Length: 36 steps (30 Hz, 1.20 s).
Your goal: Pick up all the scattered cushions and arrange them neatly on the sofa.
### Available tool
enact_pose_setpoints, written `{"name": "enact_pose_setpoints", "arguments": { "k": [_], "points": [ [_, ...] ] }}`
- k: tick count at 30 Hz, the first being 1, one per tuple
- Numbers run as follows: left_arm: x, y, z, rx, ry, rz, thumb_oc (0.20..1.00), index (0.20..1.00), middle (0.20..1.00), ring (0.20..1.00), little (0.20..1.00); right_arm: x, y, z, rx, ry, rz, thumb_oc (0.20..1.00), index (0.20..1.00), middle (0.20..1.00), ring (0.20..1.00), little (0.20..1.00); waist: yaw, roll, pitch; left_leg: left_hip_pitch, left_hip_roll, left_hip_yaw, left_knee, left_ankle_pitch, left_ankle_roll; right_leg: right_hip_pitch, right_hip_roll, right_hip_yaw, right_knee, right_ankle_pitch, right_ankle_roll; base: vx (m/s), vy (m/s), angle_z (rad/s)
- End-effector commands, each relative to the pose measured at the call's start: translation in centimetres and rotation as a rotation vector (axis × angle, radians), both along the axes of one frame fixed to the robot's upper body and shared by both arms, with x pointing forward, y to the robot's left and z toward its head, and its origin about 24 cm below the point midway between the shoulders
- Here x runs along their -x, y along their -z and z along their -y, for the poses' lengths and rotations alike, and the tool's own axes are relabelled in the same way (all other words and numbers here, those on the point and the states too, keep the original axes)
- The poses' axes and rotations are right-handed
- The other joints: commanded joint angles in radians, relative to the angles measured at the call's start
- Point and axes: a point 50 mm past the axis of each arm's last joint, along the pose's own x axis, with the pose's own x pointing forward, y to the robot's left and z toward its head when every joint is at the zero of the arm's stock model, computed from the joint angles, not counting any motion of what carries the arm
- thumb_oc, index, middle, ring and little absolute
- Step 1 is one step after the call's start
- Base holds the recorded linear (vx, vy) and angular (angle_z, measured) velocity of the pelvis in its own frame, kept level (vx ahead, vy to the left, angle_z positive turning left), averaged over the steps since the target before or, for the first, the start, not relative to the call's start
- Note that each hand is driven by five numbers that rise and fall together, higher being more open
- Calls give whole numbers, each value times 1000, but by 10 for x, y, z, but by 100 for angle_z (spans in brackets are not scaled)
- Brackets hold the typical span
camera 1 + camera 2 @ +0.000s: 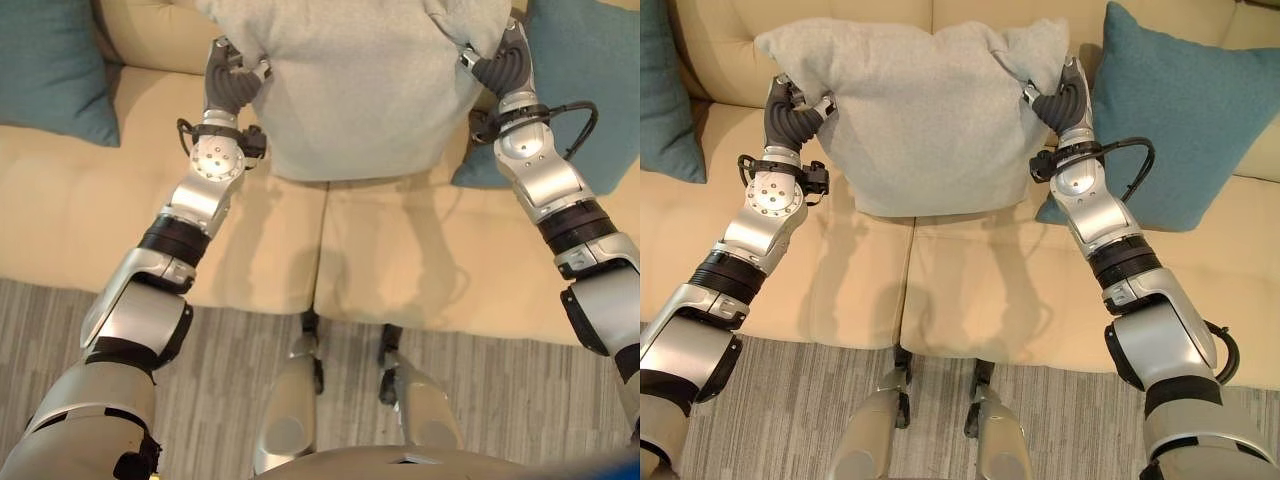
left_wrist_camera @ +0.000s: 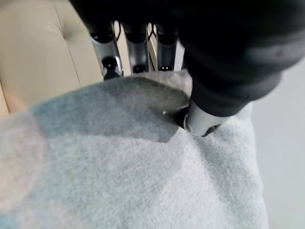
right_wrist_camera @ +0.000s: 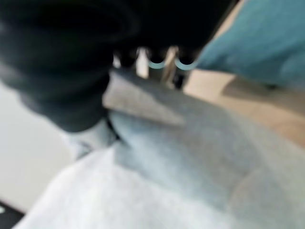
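Floor [image 1: 790, 400]: grey striped carpet, nearest me. Sofa [image 1: 970, 270]: cream, two seat cushions meeting at a centre seam. Grey cushion [image 1: 925, 120]: upright over the seam, lower edge close to the seat, top held in front of the backrest. My left robot hand [image 1: 792, 112]: pinching the grey cushion's upper left corner, thumb over the fabric, fingers behind. My right robot hand [image 1: 1062, 100]: pinching its upper right corner likewise. Teal cushion [image 1: 1180, 120]: right, leaning on the backrest, just beside my right arm. Second teal cushion [image 1: 55, 65]: far left, against the backrest.

A matt, fuzzy cloth is being shown on the grey cushion [image 1: 925, 120], smooth leather-like upholstery on the sofa [image 1: 970, 290].
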Motion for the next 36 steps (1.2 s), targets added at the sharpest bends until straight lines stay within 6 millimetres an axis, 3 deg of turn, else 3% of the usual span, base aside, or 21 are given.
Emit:
{"name": "enact_pose_setpoints", "arguments": {
  "k": [1, 10, 17, 26, 36],
  "points": [
    [17, -73, 15, -3, 85, 306, 200, 200, 200, 200, 200, 14, -50, -29, -19, -127, 221, 200, 200, 200, 200, 200, 26, -42, -63, 17, -44, 11, 109, -186, -53, -36, -62, 33, 39, 16, 99, 4, 3, 5],
    [8, -86, 5, -45, 22, 270, 200, 200, 200, 200, 200, 8, -45, -31, -45, -118, 188, 200, 200, 200, 200, 200, 28, -35, -35, -42, -50, 8, 124, -180, -51, -87, -65, 37, 52, 22, 101, -9, 6, 4],
    [2, -106, 4, -92, -16, 249, 200, 200, 200, 200, 200, -1, -34, -35, -46, -97, 122, 200, 200, 200, 200, 200, -1, -15, -17, -87, -56, 20, 129, -169, -50, -144, -70, 46, 70, 31, 101, -12, 14, 1],
    [8, -133, 8, -127, -28, 315, 200, 200, 200, 200, 200, -5, -28, -42, -54, -109, 92, 200, 200, 200, 200, 200, -28, -11, -26, -94, -60, 39, 134, -174, -47, -156, -76, 57, 60, 55, 112, -7, 15, -4],
    [2, -125, 5, -124, -45, 267, 200, 200, 200, 200, 200, -4, -31, -46, -36, -116, 97, 200, 200, 200, 200, 200, -38, -14, -25, -98, -61, 50, 142, -180, -43, -165, -81, 64, 55, 77, 117, -5, 14, -6]
  ]
}}
